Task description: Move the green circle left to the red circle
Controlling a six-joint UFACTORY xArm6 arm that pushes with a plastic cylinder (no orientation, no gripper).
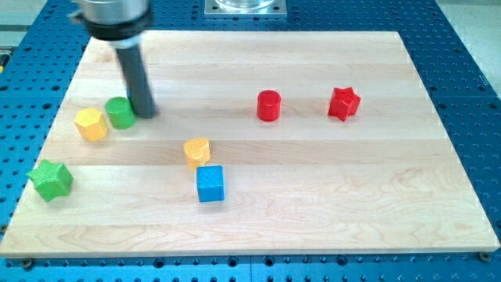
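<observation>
Green circle (120, 113) sits at view's left on wooden tabletop (313, 180), touching yellow hexagon (91, 124) on its left. My tip (144, 112) stands just right of green circle, touching or nearly so. End effector is a plain rod w/ no jaws, holding nothing. Red circle (268, 105) well apart to the right; red star (344, 103) beyond it. Yellow heart (196, 151), blue cube (210, 183) mid-board; green star (50, 179) bottom left.

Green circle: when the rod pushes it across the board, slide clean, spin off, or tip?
The green circle looks squat and flat-based, so tipping seems unlikely. Its round side probably lets it slip off my tip, which sits at its right edge. The yellow block right beside its left would likely get shoved too.
</observation>
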